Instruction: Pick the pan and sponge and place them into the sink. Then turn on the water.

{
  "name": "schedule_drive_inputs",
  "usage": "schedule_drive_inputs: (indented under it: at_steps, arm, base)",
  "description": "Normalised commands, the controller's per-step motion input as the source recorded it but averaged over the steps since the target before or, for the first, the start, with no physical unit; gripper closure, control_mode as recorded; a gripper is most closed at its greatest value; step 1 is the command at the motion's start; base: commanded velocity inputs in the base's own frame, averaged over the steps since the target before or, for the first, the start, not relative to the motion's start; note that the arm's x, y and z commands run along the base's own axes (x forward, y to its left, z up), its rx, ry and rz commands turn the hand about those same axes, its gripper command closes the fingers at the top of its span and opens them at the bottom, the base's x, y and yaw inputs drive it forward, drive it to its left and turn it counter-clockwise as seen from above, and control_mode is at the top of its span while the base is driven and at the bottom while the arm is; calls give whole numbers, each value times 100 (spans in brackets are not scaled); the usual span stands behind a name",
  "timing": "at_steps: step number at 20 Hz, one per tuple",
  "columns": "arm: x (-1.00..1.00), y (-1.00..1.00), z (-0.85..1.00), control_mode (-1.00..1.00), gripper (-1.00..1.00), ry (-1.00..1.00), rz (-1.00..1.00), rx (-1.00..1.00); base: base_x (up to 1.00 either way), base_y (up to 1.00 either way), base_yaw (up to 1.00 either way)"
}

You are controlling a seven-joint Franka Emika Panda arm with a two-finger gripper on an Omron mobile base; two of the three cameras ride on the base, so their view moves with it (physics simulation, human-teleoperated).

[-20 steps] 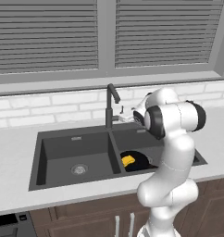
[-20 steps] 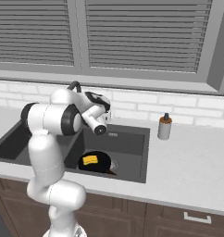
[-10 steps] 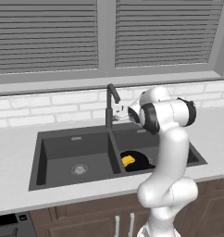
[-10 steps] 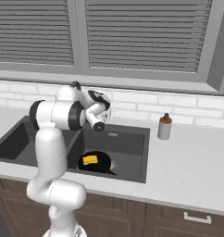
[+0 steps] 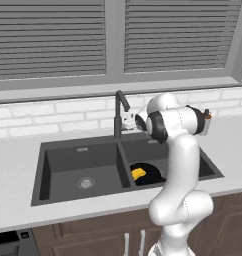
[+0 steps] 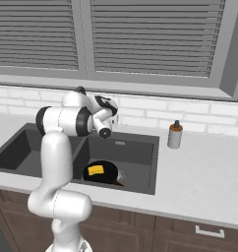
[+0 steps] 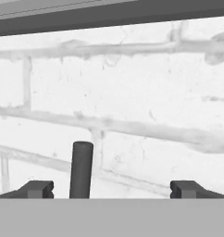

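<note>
Round matte-black pan (image 5: 147, 173) lies in the right basin of the dark grey sink (image 5: 83, 150), yellow sponge (image 5: 138, 173) on it. Gripper (image 7: 111, 189) jaws fully spread, empty, flanking the cylindrical faucet lever (image 7: 81, 169).

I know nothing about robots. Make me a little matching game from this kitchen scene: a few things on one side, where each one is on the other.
Things:
1. sponge
2. pan
3. soap bottle
4. pincer

Places:
A. on the counter right of the sink
B. lying in the pan
C. open, up by the faucet
D. in the right basin

Pairs: 1-B, 2-D, 3-A, 4-C
</note>
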Motion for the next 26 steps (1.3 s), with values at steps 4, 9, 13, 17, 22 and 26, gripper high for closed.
schedule_drive_inputs:
  at_steps: [4, 9, 13, 17, 22, 26]
  arm:
    - [26, 0, -5, -100, -100, 0, -2, 0]
    - [19, 0, -3, -100, 100, 0, -3, 0]
    - [4, 0, -1, -100, 100, -1, -2, 0]
    - [0, -4, 0, -100, 100, -4, 0, 0]
    - [0, -9, -1, -100, 100, -4, 0, 0]
    - [0, -33, -4, -100, 100, -2, -4, 0]
  base:
    - [0, 0, 0]
    - [0, 0, 0]
    - [0, 0, 0]
    - [0, 0, 0]
    - [0, 0, 0]
    - [0, 0, 0]
